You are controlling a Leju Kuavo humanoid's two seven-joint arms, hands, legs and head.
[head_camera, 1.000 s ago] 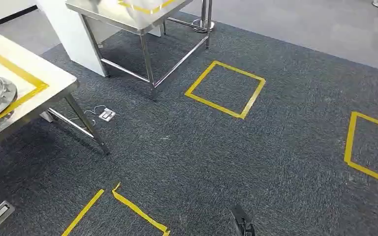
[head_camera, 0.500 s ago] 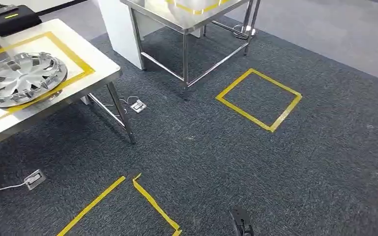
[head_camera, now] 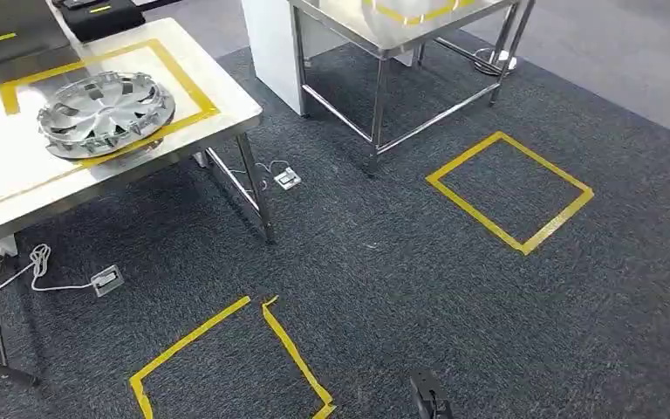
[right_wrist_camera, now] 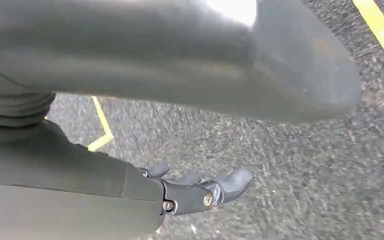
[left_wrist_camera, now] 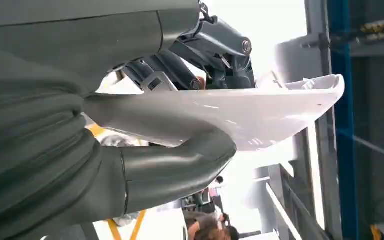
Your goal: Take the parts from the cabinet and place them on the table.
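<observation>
Head view, looking down on grey carpet. At the upper left of the frame stands the surface (head_camera: pixel 227 96), a pale steel-legged table marked with a yellow tape outline; one part, a silver wheel cover (head_camera: pixel 105 109), already lies on it, overlapping the tape. A second steel table (head_camera: pixel 384 26) stands at the upper centre, and yellow tape squares (head_camera: pixel 510 190) mark the carpet at the right and lower left. A cable and floor sockets (head_camera: pixel 105 280) lie beneath the surface.

Left wrist view. My left hand (left_wrist_camera: pixel 180 120) holds a white part (left_wrist_camera: pixel 260 112), a broad, shallow, glossy panel: the thick thumb presses one face and the darker fingers (left_wrist_camera: pixel 215 55) close over the opposite face, so the part is clamped between them and carried clear of any support.

Right wrist view. My right hand (right_wrist_camera: pixel 200 192) hangs above the carpet with nothing in it; its dark fingers are loosely curled, somewhat apart, and touch nothing.

Progress, as I judge it: at least one part is delivered, and the white part is taken from the cabinet but not yet set down. What remains is to reach the surface and lay the part there. The surface lies well apart from me, so some approach is probably needed. Whether more parts wait in the cabinet I cannot tell.
</observation>
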